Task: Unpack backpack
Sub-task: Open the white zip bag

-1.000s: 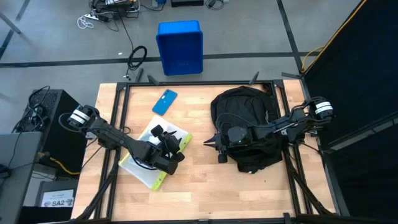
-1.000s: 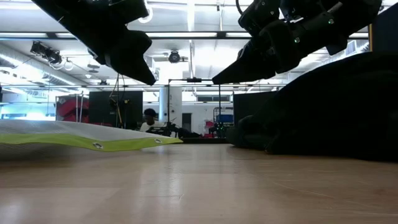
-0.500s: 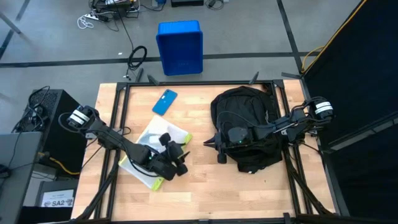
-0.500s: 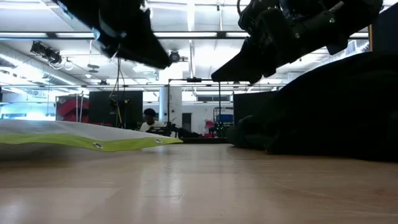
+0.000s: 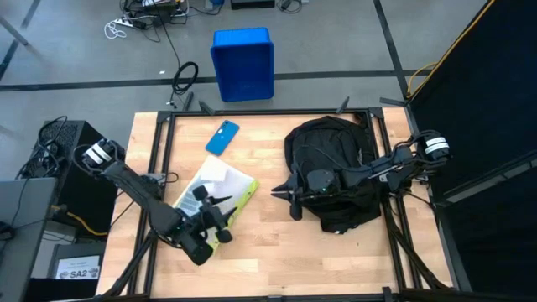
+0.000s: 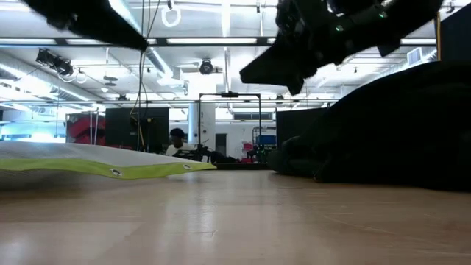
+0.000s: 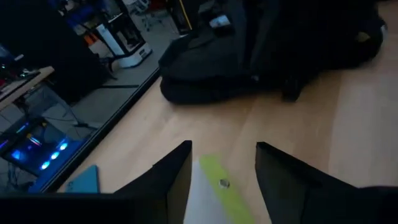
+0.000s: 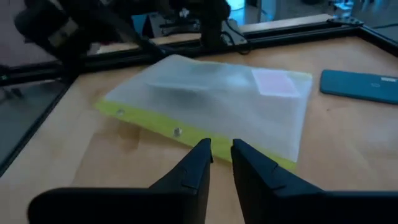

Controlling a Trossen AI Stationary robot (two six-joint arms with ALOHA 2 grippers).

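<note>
A robotics lab or workshop. A light wooden table [image 5: 277, 260] edged by a black metal frame [image 5: 164, 147] stands on a grey concrete floor [image 5: 75, 50] strewn with loose cables [image 5: 185, 77]. A black computer tower [image 5: 71, 168] sits beside it. Beyond, long ceiling strip lights [image 6: 221, 40], dark equipment racks [image 6: 125, 125] and a seated person [image 6: 176, 140].

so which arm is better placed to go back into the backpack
Right. Its hand hangs at the backpack edge, while the left hand is away over the pouch.
</note>
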